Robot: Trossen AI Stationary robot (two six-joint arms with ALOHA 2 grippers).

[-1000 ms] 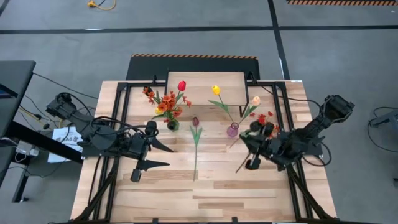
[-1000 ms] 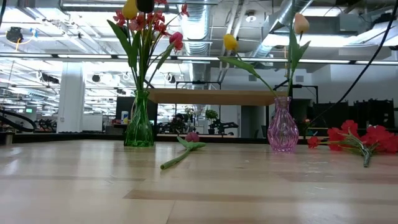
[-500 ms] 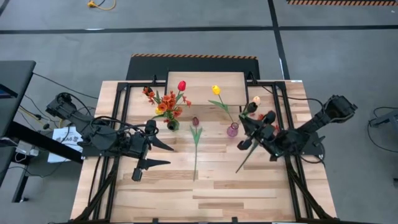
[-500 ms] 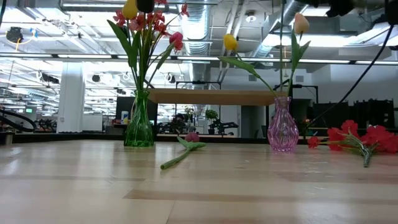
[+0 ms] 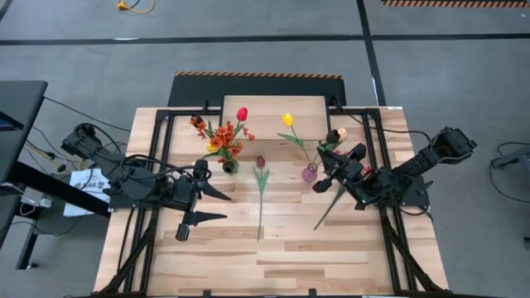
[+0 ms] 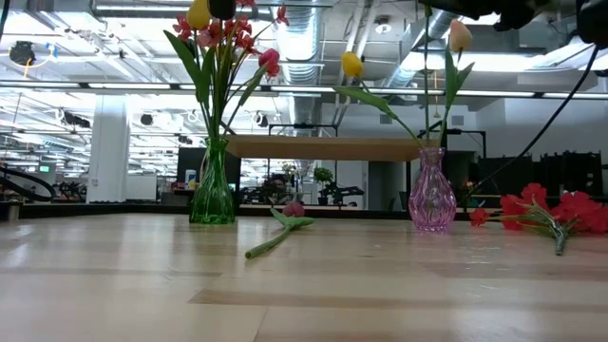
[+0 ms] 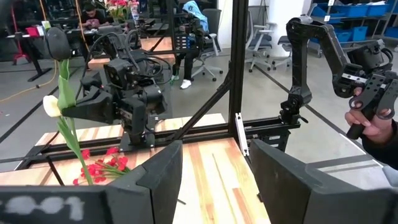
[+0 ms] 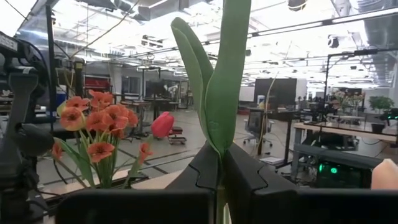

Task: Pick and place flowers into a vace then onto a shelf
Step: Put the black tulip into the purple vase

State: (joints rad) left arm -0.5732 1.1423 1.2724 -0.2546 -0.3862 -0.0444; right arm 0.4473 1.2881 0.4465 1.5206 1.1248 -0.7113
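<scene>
My right gripper [image 5: 331, 175] is shut on a black tulip's green stem [image 5: 327, 209], just right of the pink vase [image 5: 310, 172]. The vase holds a yellow tulip [image 5: 287, 119] and a cream tulip [image 5: 340, 133]. The black head [image 7: 56, 43] stands above the fingers. A green vase [image 5: 229, 165] holds a red tulip and orange blossoms. A maroon tulip [image 5: 260, 178] lies flat on the table between the vases. A red spray [image 6: 560, 211] lies at the right. The shelf [image 5: 273, 116] stands at the far edge. My left gripper [image 5: 207, 207] is open and empty. My right gripper pinches the black tulip's stem at the base of its long leaf [image 8: 217, 146] between its two shut fingers. The fingers reach about level from the table's right, across the stem. The tulip is lifted clear and tilted, with its head up and its stem end [image 5: 317, 226] hanging below.
Black frame rails [image 5: 161, 165] run along both sides of the wooden table. The near half of the table [image 5: 265, 257] holds nothing but the maroon tulip's stem. A person's hand [image 7: 367, 118] holds a controller beyond the table.
My right gripper has moved toward the far edge and the pink vase and has turned, carrying the black tulip. The stem's upper part has swung with it, while its lower end has stayed about where it was.
</scene>
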